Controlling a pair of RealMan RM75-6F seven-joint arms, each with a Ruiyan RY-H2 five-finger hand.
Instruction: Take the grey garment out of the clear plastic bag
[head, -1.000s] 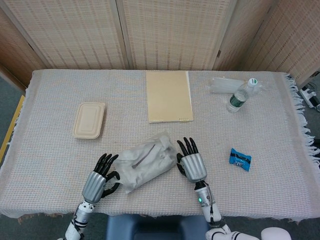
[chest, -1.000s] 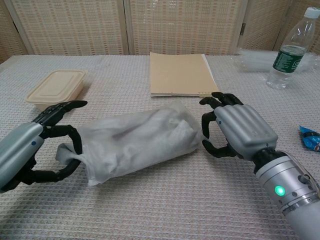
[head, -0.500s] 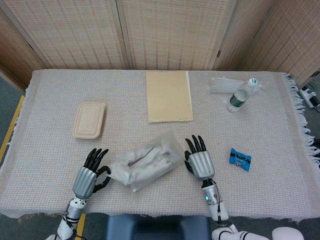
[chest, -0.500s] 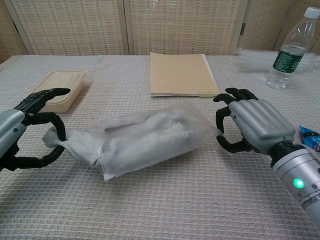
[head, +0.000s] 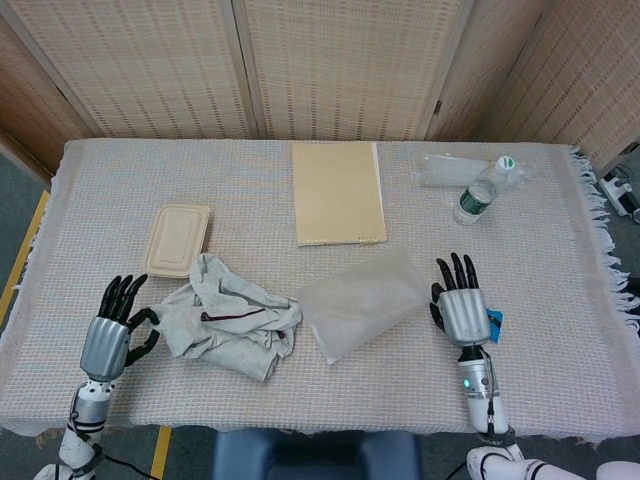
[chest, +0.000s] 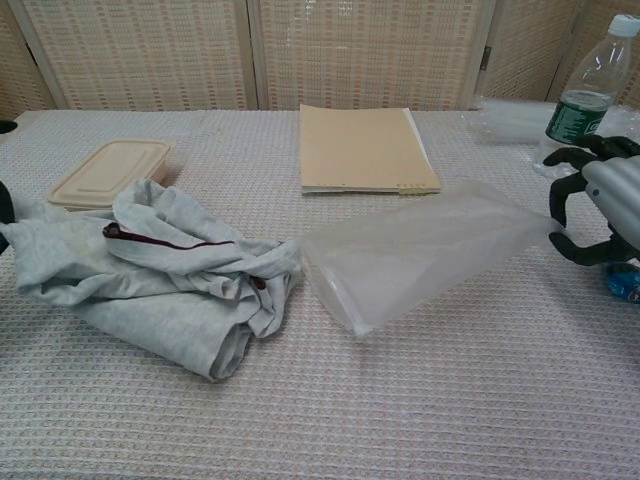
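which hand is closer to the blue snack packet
Right. The right hand sits directly beside the blue snack packet, partly covering it, while the left hand is at the table's opposite end, by the grey garment.

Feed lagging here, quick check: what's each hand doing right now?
Left hand: pinching the edge of the garment.
Right hand: pinching the end of the bag, which looks empty.

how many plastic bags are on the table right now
2 that I can make out: the clear plastic bag lying empty mid-table beside the grey garment, and what looks like a second clear bag at the far right behind the water bottle.
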